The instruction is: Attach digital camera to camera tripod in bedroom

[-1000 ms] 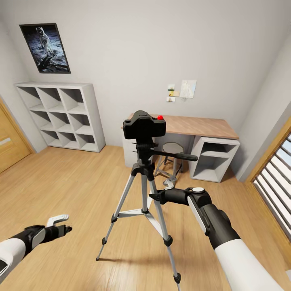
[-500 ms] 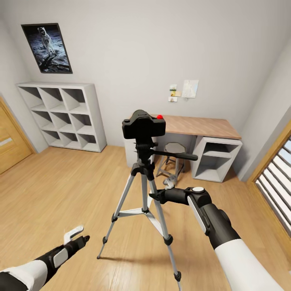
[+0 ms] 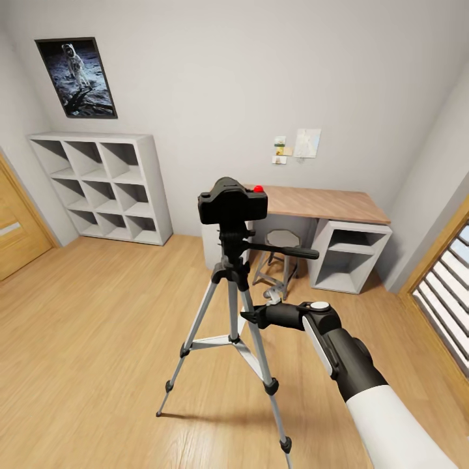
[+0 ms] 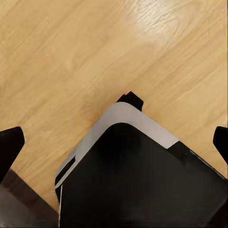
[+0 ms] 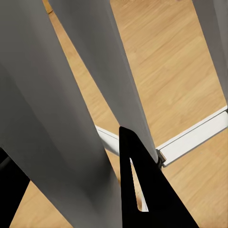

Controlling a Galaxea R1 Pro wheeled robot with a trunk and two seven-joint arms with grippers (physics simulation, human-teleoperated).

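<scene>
My right gripper [image 3: 251,318] sits just beside the silver-legged, black-headed camera tripod [image 3: 231,312]; I cannot tell how wide its fingers are. The small black boxy digital camera [image 3: 232,203] with its round red button sits atop the tripod's head, above my gripper, on the light wood plank floor [image 3: 98,306].

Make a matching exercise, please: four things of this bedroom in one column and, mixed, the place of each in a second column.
Things:
1. digital camera
2. stool
3. astronaut poster
4. right gripper

Places:
A. on the wall above the cube shelves
B. beside a leg of the camera tripod
C. on the tripod's head
D. under the desk

Pairs: 1-C, 2-D, 3-A, 4-B
</scene>
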